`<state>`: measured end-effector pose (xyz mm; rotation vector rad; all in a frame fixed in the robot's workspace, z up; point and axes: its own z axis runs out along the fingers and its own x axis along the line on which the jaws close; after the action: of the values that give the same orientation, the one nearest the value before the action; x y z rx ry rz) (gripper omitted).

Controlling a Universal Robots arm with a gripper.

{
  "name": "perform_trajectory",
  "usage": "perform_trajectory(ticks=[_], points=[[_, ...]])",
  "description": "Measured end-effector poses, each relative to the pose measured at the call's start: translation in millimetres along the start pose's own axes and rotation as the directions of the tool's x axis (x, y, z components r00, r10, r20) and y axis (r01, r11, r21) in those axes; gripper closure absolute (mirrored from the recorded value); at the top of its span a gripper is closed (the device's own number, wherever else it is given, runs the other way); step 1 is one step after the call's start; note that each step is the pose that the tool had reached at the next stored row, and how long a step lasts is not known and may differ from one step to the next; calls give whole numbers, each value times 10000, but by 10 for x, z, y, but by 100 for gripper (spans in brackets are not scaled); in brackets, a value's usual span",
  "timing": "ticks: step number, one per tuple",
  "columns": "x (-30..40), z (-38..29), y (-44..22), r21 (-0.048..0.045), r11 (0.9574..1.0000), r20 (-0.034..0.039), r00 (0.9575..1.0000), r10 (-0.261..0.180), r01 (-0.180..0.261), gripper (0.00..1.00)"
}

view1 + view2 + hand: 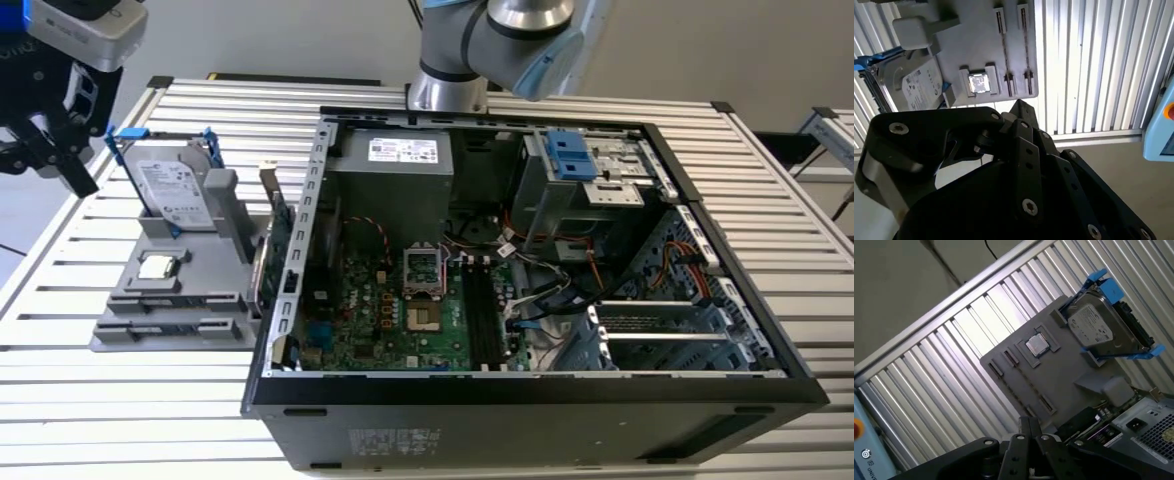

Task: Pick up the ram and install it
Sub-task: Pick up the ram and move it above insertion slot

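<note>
Gripper (1019, 106) near grey parts tray (979, 40)

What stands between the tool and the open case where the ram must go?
The tool hangs at the exterior view's left; the upright hard drive on its grey tray and the case's side wall lie between it and the motherboard.

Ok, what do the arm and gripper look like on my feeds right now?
The arm is silver-grey metal with a light blue joint cap. The gripper is matte black: bar linkages pinned with silver hex-socket screws in both wrist views. In the exterior view a grey housing sits above it.
</note>
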<state>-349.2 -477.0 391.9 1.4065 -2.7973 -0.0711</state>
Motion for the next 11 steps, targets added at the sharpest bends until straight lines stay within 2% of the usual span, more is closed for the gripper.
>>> perform_trajectory(ticks=[4,11], points=[[-2,0,-2,-5,9993,-17,9993,-375,375,100],[-8,-1,-10,-15,9949,-45,9949,-1005,1005,100]])
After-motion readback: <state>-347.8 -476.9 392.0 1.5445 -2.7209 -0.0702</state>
